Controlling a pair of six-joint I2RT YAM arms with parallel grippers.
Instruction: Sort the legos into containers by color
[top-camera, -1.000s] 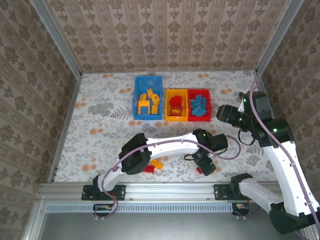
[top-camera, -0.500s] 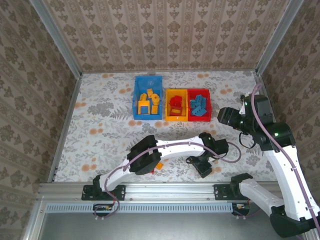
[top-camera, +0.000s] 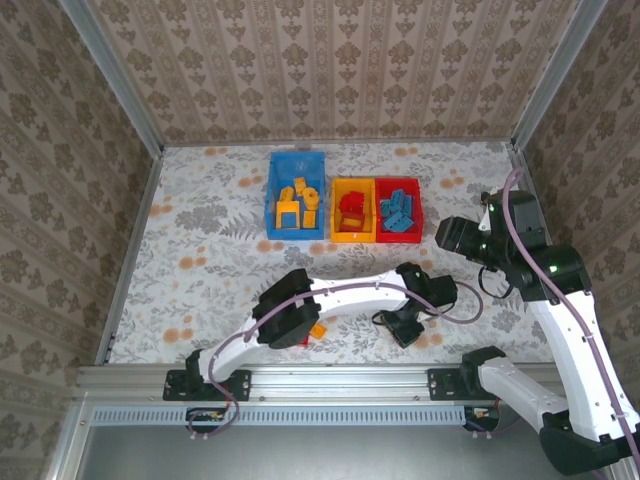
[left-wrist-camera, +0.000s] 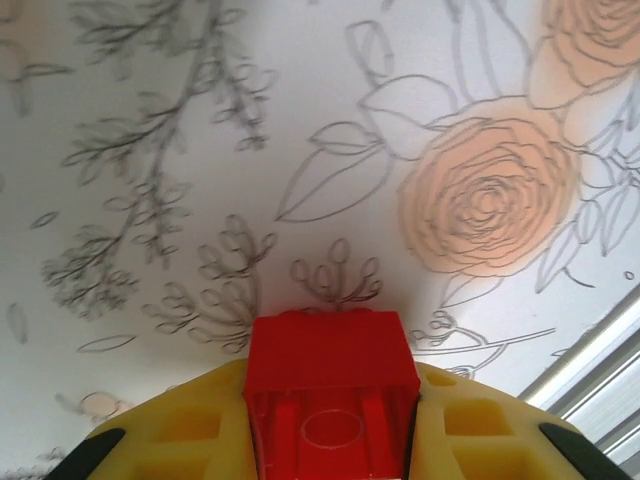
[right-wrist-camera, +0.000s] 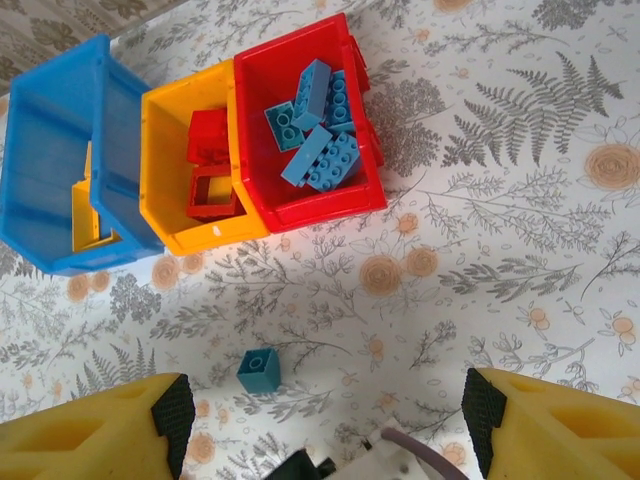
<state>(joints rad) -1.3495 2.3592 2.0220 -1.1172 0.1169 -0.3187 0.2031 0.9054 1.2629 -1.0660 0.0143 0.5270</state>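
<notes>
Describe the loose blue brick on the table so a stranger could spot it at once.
Find the row of three bins on the flowered table; the yellow-orange bin stands in the middle. On the bare cloth in front of that bin, toward the arms, a small blue brick lies by itself. The other blue bricks are heaped in the red bin; this one touches nothing.

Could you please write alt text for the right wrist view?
Three plastic bins in a row on floral tablecloth: blue bin with yellow bricks, yellow bin with red bricks, red bin with blue bricks. A loose blue brick lies near the open right gripper.
</notes>
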